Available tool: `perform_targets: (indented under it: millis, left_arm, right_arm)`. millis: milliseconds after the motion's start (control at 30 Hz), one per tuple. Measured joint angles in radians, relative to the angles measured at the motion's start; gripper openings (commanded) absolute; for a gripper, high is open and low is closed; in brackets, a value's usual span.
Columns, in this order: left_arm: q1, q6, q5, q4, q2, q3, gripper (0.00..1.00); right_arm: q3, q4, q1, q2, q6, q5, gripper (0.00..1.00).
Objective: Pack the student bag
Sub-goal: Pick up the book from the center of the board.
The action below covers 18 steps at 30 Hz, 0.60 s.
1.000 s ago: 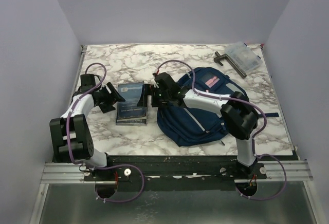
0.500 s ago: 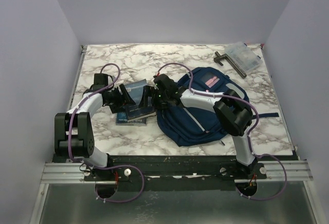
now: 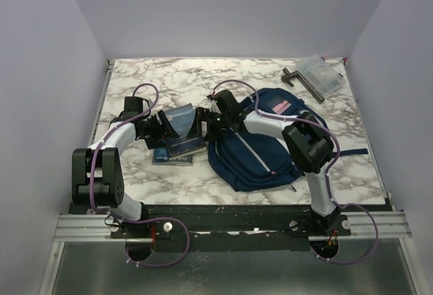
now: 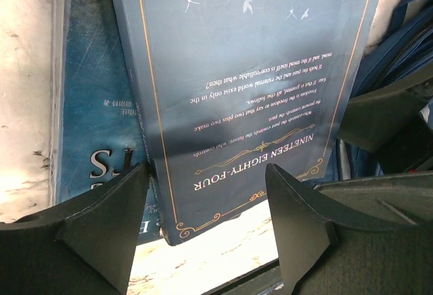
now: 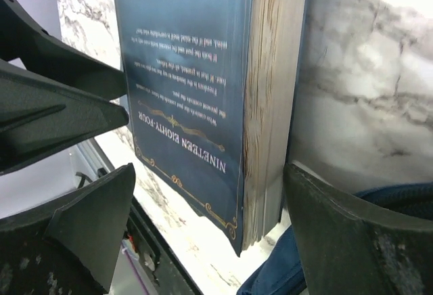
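Overhead, the student bag [image 3: 260, 156] is seen flat on the table [image 3: 135, 78]. Closer, "NINETEEN EIGHTY-FOUR" is read (upside down) on the book [image 4: 243, 72] between left gripper [image 4: 206, 170] and right gripper [image 5: 206, 173], both unclenched.

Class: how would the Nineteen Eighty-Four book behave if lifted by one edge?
The book likely stays fairly stiff: its page block looks thick. The smooth-looking cover might slip in a pinch. Lying nearly flat over a second book, it seems unlikely to topple if nudged.

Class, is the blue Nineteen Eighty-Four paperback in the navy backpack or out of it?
Out: the blue paperback book lies beside the navy fabric backpack.
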Motion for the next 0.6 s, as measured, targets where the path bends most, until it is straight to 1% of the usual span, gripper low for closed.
perform_targets:
  millis: [233,300,400,467,567,600]
  left_arm:
    - [0.005,-0.002,0.000,0.000,0.000,0.000,0.72]
    - [0.005,-0.002,0.000,0.000,0.000,0.000,0.72]
    - [0.005,-0.002,0.000,0.000,0.000,0.000,0.72]
    - [0.005,-0.001,-0.001,-0.001,0.000,0.000,0.72]
    - [0.011,-0.002,0.000,-0.001,0.000,0.000,0.72]
    - [0.011,-0.002,0.000,-0.001,0.000,0.000,0.72]
  right_arm:
    - [0.103,-0.068,-0.029,0.066,-0.086,-0.073,0.93]
    - [0.137,-0.094,-0.034,0.093,-0.098,-0.095,0.90]
    - [0.204,-0.127,-0.037,0.147,-0.114,-0.147,0.81]
    - [0.230,-0.126,-0.042,0.178,-0.114,-0.195,0.77]
    - [0.192,-0.072,-0.052,0.182,-0.098,-0.259,0.67]
    - [0.173,-0.046,-0.056,0.181,-0.089,-0.279,0.61]
